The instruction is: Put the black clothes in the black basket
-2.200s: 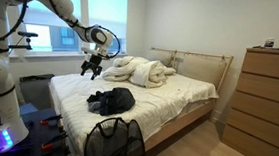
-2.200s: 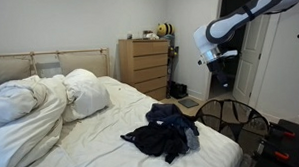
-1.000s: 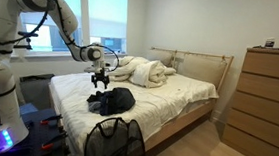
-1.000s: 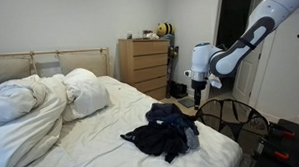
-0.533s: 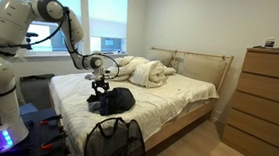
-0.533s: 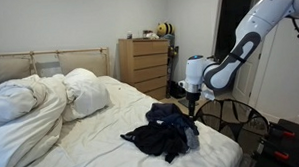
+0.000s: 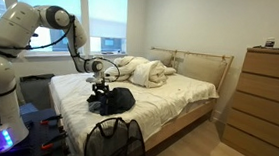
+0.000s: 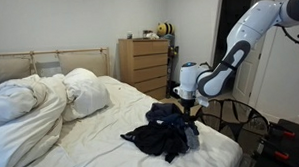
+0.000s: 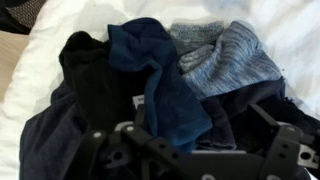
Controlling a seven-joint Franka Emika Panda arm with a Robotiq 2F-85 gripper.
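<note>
Bedroom with a white-sheeted bed (image 7: 173, 96). Black clothes (image 7: 113, 100) lie heaped at its near end, and the black basket (image 7: 114, 141) stands on the floor nearer still. The gripper (image 7: 102, 88) hovers just over the pile's left edge, its fingers spread wide and holding nothing. The reaching step is in hand; next it likely must sink into the cloth and close on a thick fold.

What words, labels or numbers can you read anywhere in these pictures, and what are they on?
None readable.
A small pale patch on the black clothes, in the wrist view, may be a label, but is too blurred to read.
The black basket, the dresser and the gripper show no legible marks.
</note>
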